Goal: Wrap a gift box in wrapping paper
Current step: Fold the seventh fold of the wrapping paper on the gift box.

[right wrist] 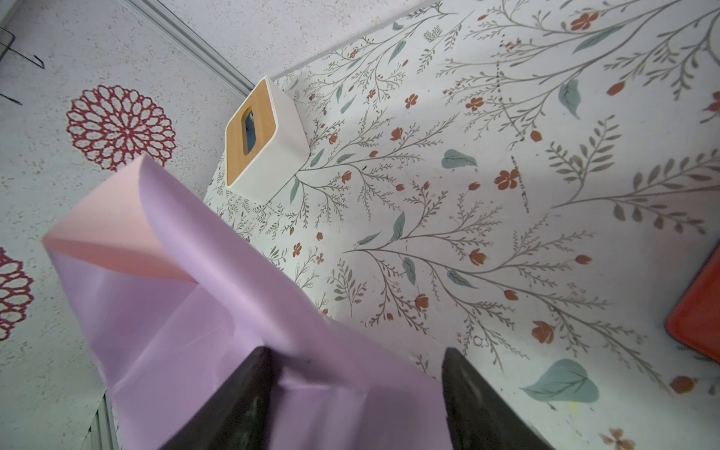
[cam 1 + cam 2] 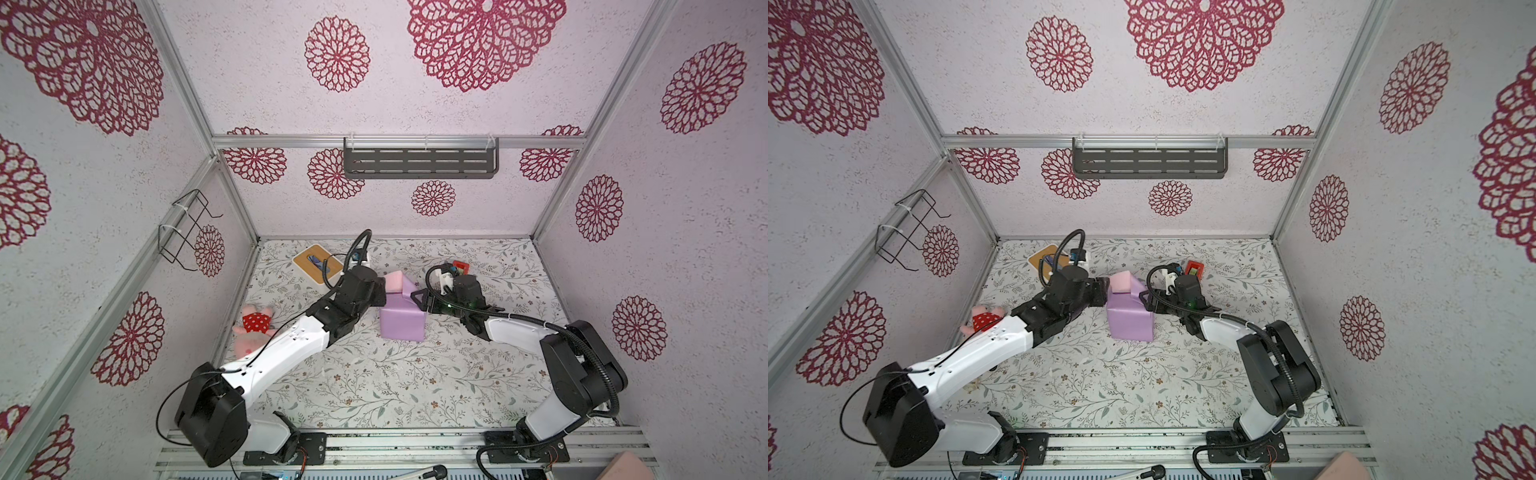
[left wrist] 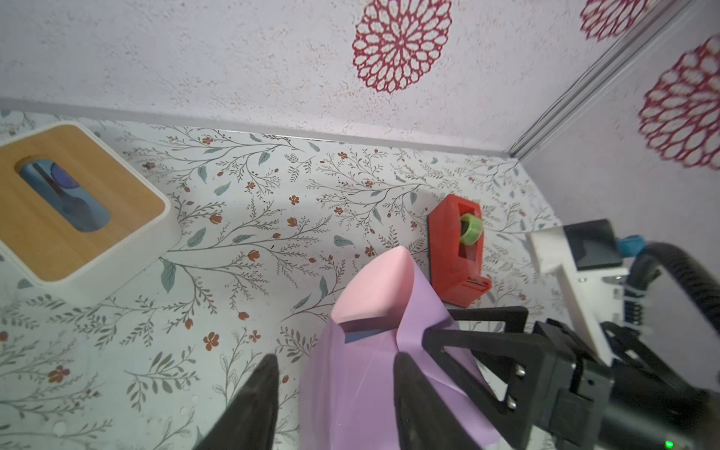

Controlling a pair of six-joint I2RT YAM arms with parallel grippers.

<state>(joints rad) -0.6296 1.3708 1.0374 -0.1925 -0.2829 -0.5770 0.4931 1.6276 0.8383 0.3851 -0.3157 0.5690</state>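
Note:
The gift box stands mid-table, covered in the wrapping paper [image 2: 402,320], lilac side out. Only a navy sliver of the gift box [image 3: 362,336] shows under a fold. At the far end a loose flap [image 2: 397,281] sticks up and shows its pink face. My left gripper [image 3: 339,374] is in the air, well above the box's left side. Its jaws are apart, with nothing between them. At the right top edge is my right gripper [image 1: 362,374], partly open, with one finger [image 1: 249,389] resting on the lilac fold.
A white tissue box with a wooden top [image 2: 316,264] sits at the back left. A red tape dispenser [image 2: 459,266] stands behind my right wrist. A pink plush toy [image 2: 255,328] lies by the left wall. A wire rack [image 2: 187,228] and a shelf [image 2: 420,160] hang on the walls.

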